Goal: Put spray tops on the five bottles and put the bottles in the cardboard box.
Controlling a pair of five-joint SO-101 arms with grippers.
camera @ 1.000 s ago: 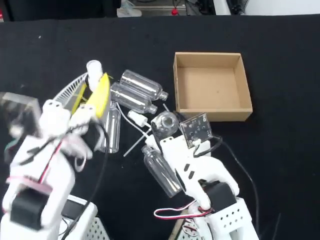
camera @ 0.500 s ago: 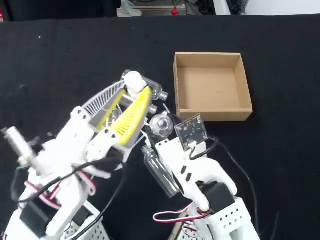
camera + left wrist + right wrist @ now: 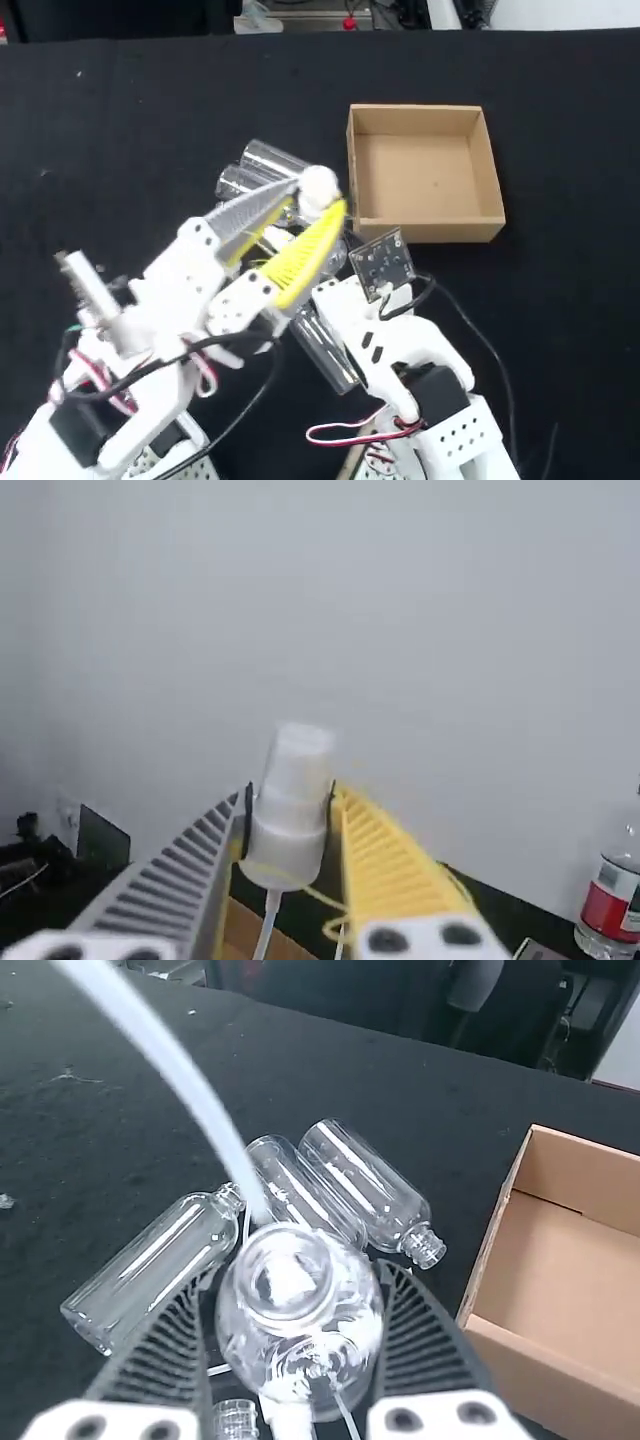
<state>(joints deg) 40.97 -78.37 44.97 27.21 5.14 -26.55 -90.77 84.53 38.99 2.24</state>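
Note:
My left gripper is shut on a white spray top, held between its white and yellow fingers; the spray top has a thin tube hanging below it. My right gripper is shut on a clear bottle held upright with its mouth open. The spray top's tube slants down to that mouth. In the high view the left gripper hangs over the right arm and covers most of the held bottle. The open cardboard box has nothing in it.
Three clear bottles lie side by side on the black table, just beyond the held one. Another bottle lies beside the right arm. The box wall stands close to the lying bottles.
My left arm has swung right with the spray top, from the left of the lying bottles to above the bottle held by my right gripper. The right arm has hardly moved.

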